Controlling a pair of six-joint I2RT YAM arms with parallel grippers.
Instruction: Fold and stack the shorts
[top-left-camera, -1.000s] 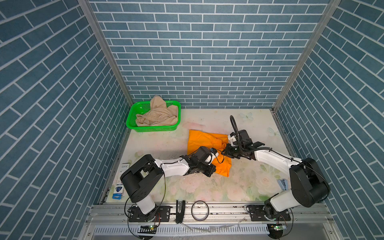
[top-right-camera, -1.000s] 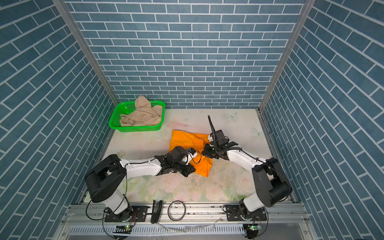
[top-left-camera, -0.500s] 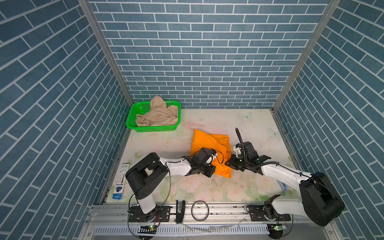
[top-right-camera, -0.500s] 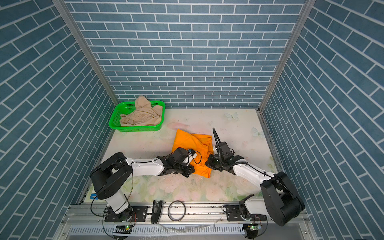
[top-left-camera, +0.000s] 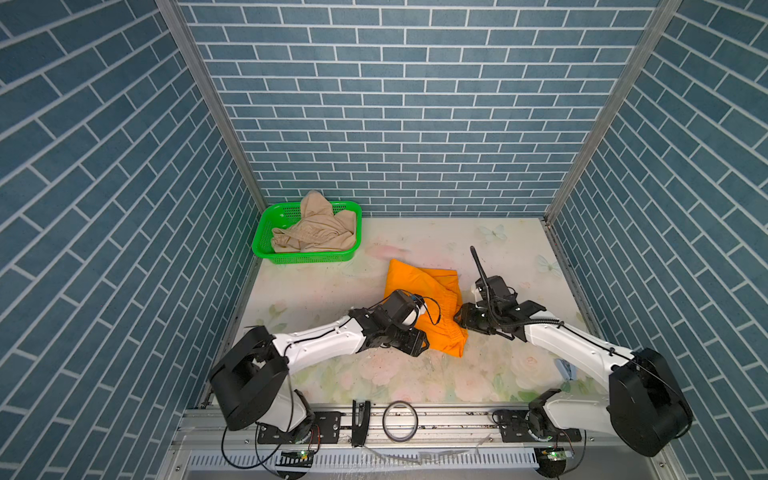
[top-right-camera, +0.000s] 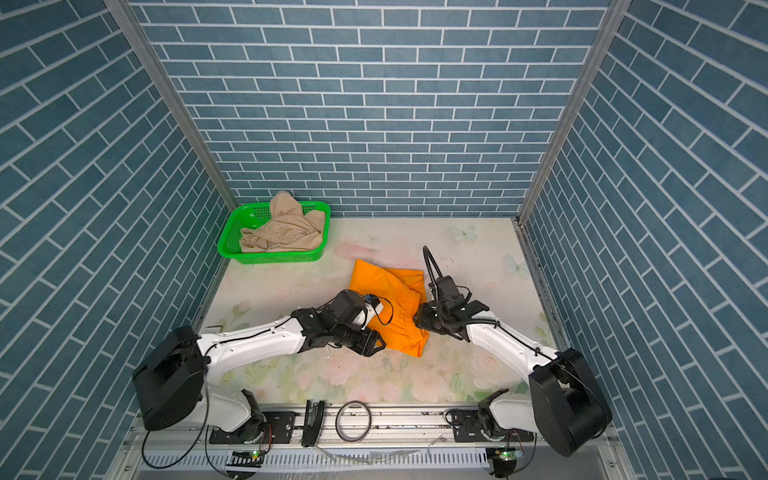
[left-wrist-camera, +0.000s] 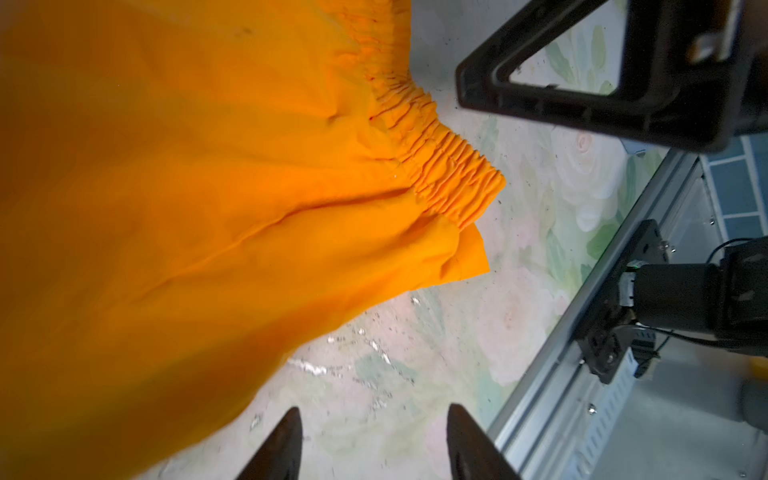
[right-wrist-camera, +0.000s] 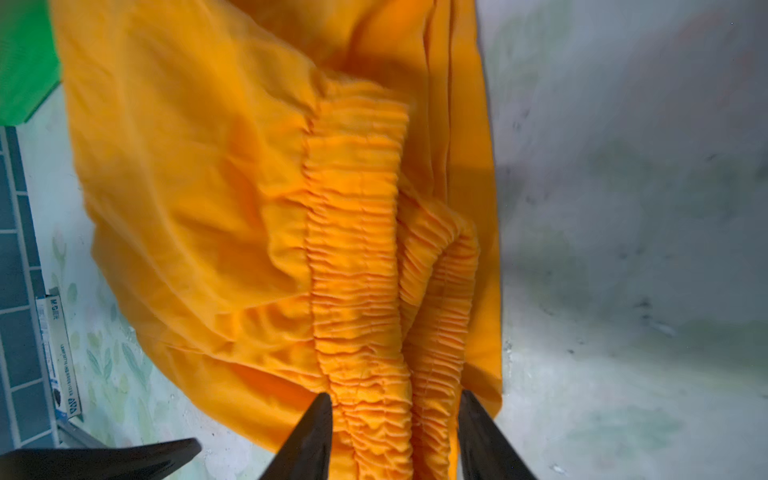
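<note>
Right wrist view: the right claw (right-wrist-camera: 395, 401) stands parted astride the gathered waistband (right-wrist-camera: 357, 249) of the orange shorts (right-wrist-camera: 187, 187), too wide to pinch it; the left claw (left-wrist-camera: 372, 415) gapes empty over bare tabletop (left-wrist-camera: 415, 353), just off the cloth's edge; the shorts lie between both arms, long axis running away toward the basket (top-left-camera: 307, 258), where the beige shorts (top-left-camera: 316, 232) lie; the right arm is nearer.

Right wrist view: slim white carton (right-wrist-camera: 58, 353) lying at the edge of the table (right-wrist-camera: 623, 291) against the tiled wall (right-wrist-camera: 16, 249), with dark print running along its length. Legible at one end only, the characters "M G". Smaller line of lettering and end mark too blurred to read.
</note>
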